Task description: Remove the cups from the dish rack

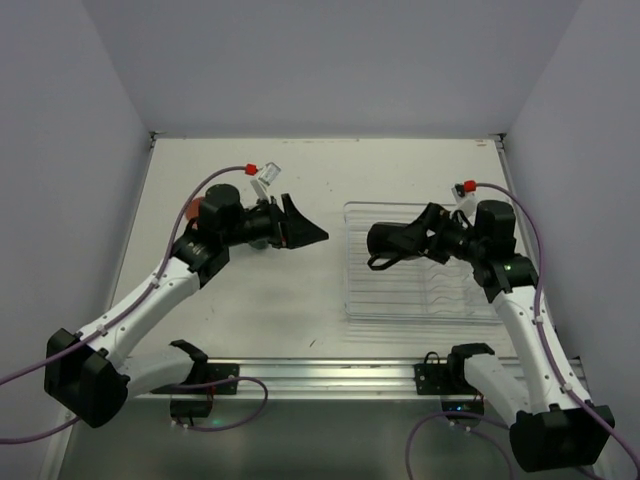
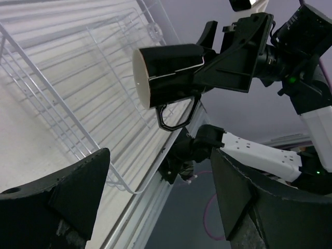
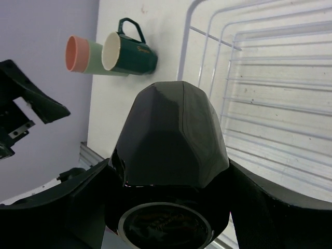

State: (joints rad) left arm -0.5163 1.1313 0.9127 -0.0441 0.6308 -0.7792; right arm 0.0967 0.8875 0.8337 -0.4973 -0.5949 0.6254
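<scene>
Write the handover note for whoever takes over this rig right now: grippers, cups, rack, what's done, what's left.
Grippers: the left gripper is open and empty, above the white table to the left of the rack. The right gripper is shut on the black handled mug, held sideways over the see-through plastic dish rack.
Done: the pink tumbler, pale green tumbler and dark teal handled mug stand together on the table, outside the rack.
Left: set the black mug down. No other cup shows in the rack, though clear glass would be hard to spot.
</scene>
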